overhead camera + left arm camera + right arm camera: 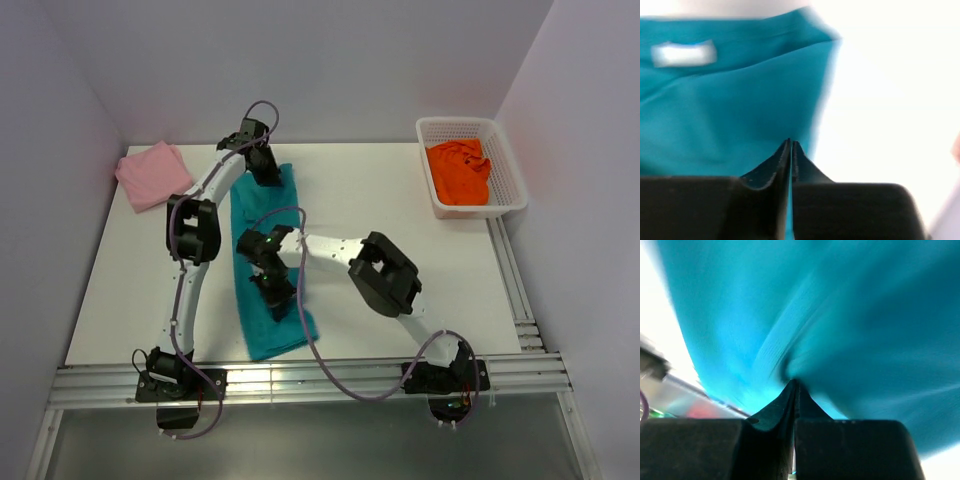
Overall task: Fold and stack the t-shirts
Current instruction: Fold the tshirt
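The teal t-shirt (pixel 283 333) lies as a long narrow strip running from the far middle of the table to its near edge. My left gripper (pixel 268 172) is at the strip's far end, with its jaws just starting to open over the fabric near the right edge (pixel 791 143). A white label (pixel 684 53) shows by the collar. My right gripper (pixel 276 296) is over the strip's near half, shut on a puckered pinch of teal cloth (pixel 794 382). The pale pink t-shirt (pixel 152 174) lies folded at the far left. The orange t-shirt (pixel 460 172) is crumpled in the basket.
The white mesh basket (pixel 457 123) stands at the far right corner. Metal rails (pixel 300 380) run along the table's near edge and right side. Both arms cross over the teal strip. White walls close in the table.
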